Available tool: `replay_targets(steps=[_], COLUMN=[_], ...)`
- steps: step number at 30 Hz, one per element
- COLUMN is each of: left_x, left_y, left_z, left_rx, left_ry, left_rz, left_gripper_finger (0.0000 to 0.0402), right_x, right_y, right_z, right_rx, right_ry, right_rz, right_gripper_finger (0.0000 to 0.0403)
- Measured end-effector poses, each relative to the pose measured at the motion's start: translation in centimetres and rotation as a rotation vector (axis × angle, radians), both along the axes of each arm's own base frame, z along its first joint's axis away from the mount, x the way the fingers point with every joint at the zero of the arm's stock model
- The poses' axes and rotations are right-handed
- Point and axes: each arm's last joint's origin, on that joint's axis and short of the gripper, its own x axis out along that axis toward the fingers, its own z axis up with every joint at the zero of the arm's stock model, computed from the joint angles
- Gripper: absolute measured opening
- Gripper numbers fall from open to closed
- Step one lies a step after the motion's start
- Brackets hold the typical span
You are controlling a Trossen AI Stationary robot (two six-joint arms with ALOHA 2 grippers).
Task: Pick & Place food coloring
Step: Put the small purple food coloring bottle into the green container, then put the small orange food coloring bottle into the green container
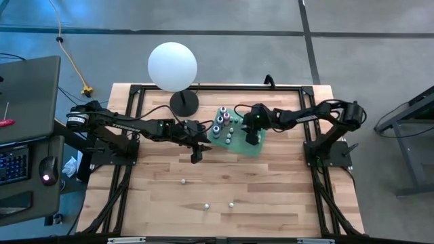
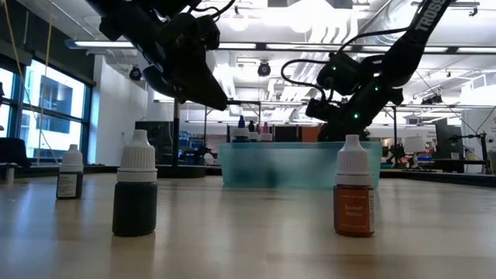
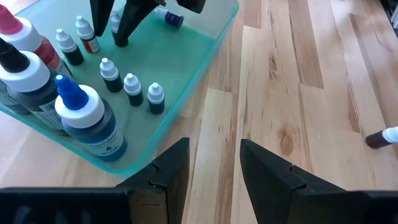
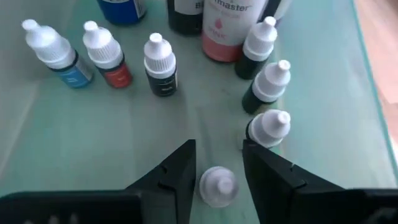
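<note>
A green tray [image 1: 237,133] [image 3: 199,68] [image 4: 323,74] holds several small white-capped food coloring bottles [image 4: 160,62] and larger ones [image 3: 84,121]. Three more bottles stand on the wood [image 1: 183,181] [image 1: 207,205] [image 1: 231,203]; the low view shows them as dark [image 2: 136,186], orange [image 2: 354,190] and a farther one [image 2: 70,174]. My right gripper [image 1: 252,139] [image 4: 219,168] is low over the tray, part open around one small bottle [image 4: 217,185]. My left gripper [image 1: 196,156] [image 3: 214,165] is open above bare wood beside the tray's near-left edge and holds nothing. My right gripper has a small bottle between its two fingers [image 4: 183,171], coming from above and pointing down into the tray. Only the white cap [image 4: 219,183] shows, end-on, but the bottle is tilted well over. The fingers hide its body, and I cannot tell whether its base is on the tray.
A big white ball on a black stand [image 1: 173,66] sits by the table's far edge, left of the tray. Open wood stretches across the near half of the table [image 1: 271,196].
</note>
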Motion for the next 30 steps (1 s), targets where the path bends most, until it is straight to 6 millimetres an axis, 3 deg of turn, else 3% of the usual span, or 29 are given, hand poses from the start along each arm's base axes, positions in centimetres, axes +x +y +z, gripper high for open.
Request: replay_targets(steps=[4, 9, 13, 17, 24, 30], left_x=[0.0, 0.0, 0.0, 0.0, 0.1, 0.3], left_y=[0.0, 0.0, 0.0, 0.0, 0.0, 0.2], left_z=[0.0, 0.0, 0.0, 0.0, 0.1, 0.4], left_rx=[0.000, -0.002, -0.002, -0.001, 0.003, 0.029], left_ry=[0.000, 0.000, 0.000, -0.002, -0.013, -0.053], left_rz=[0.000, -0.002, -0.002, -0.002, 0.004, 0.041], left_gripper_finger=[0.0140, 0.0140, 0.0140, 0.0140, 0.0140, 0.0140], right_x=[0.0, 0.0, 0.0, 0.5, 1.5, 3.3], right_y=[0.3, 1.9, 4.9, 9.3, 16.8, 19.4], right_z=[1.0, 4.1, 6.6, 7.6, 5.9, 2.8], right_rx=[-0.014, -0.032, 0.057, 0.193, 0.185, 0.215], right_ry=[-0.035, -0.151, -0.279, -0.367, -0.422, -0.460], right_rz=[0.010, 0.067, 0.286, 0.612, 1.010, 0.956], right_gripper_finger=[0.0138, 0.0140, 0.0138, 0.0137, 0.0138, 0.0138])
